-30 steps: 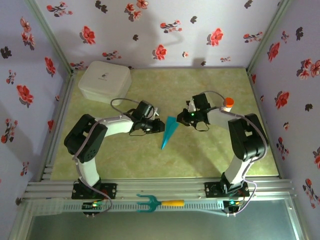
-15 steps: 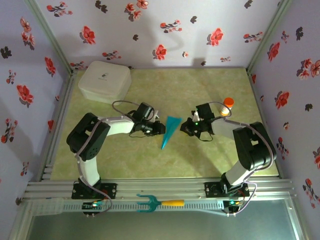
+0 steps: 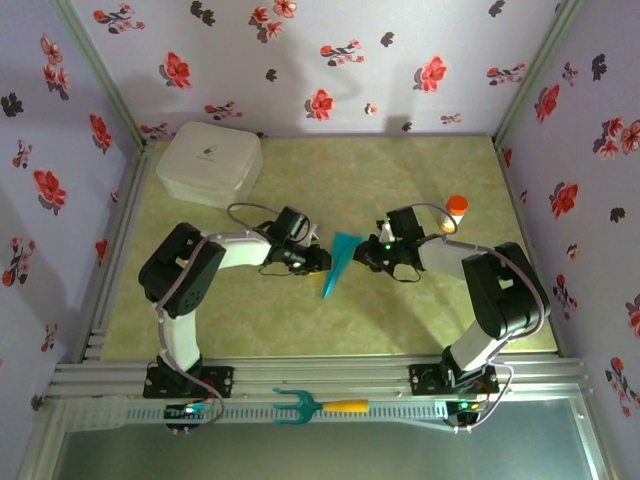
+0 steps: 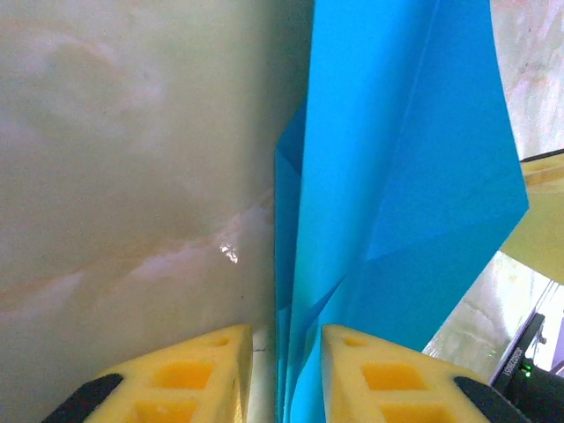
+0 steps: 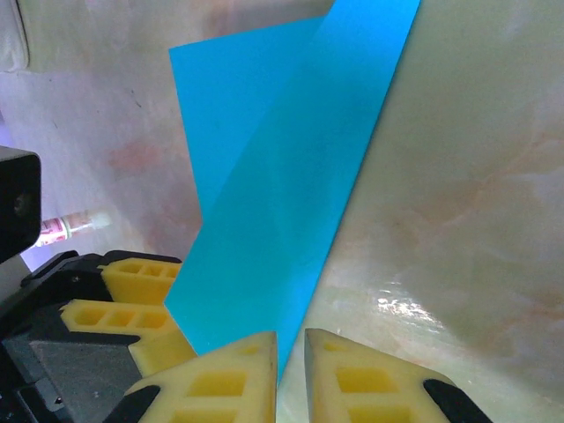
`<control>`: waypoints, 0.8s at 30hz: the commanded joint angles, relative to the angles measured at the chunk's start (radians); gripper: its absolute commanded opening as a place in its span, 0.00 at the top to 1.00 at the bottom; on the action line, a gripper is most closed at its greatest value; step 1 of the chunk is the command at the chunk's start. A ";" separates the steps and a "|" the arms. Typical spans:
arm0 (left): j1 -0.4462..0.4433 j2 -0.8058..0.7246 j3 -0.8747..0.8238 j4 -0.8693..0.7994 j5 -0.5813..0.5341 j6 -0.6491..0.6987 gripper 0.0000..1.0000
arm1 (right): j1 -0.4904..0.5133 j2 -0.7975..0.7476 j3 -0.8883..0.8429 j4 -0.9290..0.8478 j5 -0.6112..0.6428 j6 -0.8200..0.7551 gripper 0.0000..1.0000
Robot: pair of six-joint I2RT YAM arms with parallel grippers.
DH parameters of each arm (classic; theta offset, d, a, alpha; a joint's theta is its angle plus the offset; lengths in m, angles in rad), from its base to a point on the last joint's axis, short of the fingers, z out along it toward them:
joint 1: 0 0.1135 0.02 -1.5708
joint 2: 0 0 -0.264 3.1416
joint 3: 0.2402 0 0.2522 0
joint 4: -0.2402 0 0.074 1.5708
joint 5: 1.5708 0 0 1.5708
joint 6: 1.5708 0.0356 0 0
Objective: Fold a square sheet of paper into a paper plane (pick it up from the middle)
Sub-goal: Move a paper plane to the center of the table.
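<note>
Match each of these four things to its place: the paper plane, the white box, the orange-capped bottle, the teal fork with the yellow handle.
Things
1. paper plane
2. white box
3. orange-capped bottle
4. teal fork

Places
A. on the metal rail at the near edge
B. far left corner of the table
C. middle of the table
D. beside the right arm, on its far side

Pairs: 1-C, 2-B, 3-D, 4-A
</note>
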 commanded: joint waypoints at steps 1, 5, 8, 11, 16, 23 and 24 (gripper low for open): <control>-0.009 0.037 0.033 -0.016 0.044 0.011 0.72 | 0.013 0.025 -0.010 0.015 -0.028 0.011 0.83; -0.018 0.054 0.052 -0.019 0.075 0.015 0.73 | 0.017 0.045 -0.006 0.001 -0.024 0.005 0.84; -0.024 0.059 0.060 -0.020 0.088 0.019 0.73 | 0.022 0.053 -0.006 0.001 -0.022 0.004 0.84; -0.027 0.068 0.069 -0.021 0.103 0.022 0.73 | 0.025 0.064 -0.004 0.000 -0.022 0.002 0.84; -0.035 0.080 0.076 -0.012 0.123 0.025 0.74 | 0.028 0.075 -0.006 0.005 -0.027 0.001 0.84; -0.044 0.087 0.083 0.009 0.140 0.016 0.78 | 0.031 0.082 -0.005 0.009 -0.022 0.003 0.84; -0.044 0.087 0.083 0.011 0.142 0.015 0.79 | 0.031 0.084 -0.006 0.009 -0.021 0.004 0.84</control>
